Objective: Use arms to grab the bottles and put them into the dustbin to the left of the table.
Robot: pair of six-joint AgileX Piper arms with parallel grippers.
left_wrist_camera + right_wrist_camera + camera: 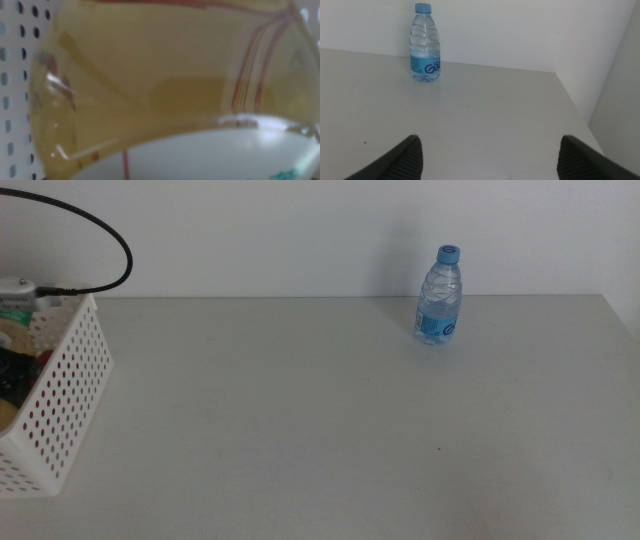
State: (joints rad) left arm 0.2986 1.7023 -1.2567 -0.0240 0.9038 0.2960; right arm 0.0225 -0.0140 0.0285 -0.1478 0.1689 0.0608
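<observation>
Starting nearest the cameras, the right gripper [487,155] shows in its wrist view with both dark ribbed jaws spread wide apart and nothing between them. It does not appear in the middle view, so the arm is judged to be waiting off that picture. Bare light-grey table [330,420] lies ahead of the jaws.

The left wrist view is filled by the yellow-tea bottle [165,80], pressed so close to the lens that it blurs; amber liquid, thin red lines and a pale band across the bottle are legible. Perforated white wall shows beside it, which places this bottle inside the dustbin [70,390]. The left gripper's jaws are not visible, so whether they grip or have released cannot be told. In the middle view the white basket stands at the table's left edge, with dark, red and yellowish shapes partly visible over its rim; these are too cropped to identify. A black cable [95,225] arcs above it, indicating that the left arm reaches down into the bin.

Farthest away, the clear blue-capped water bottle [439,297] stands upright near the back wall, right of centre, well apart from the dustbin. It is the only container on the open tabletop, so it is judged the remaining item. The spread right jaws face it, a posture suited to an approach around its body.
</observation>
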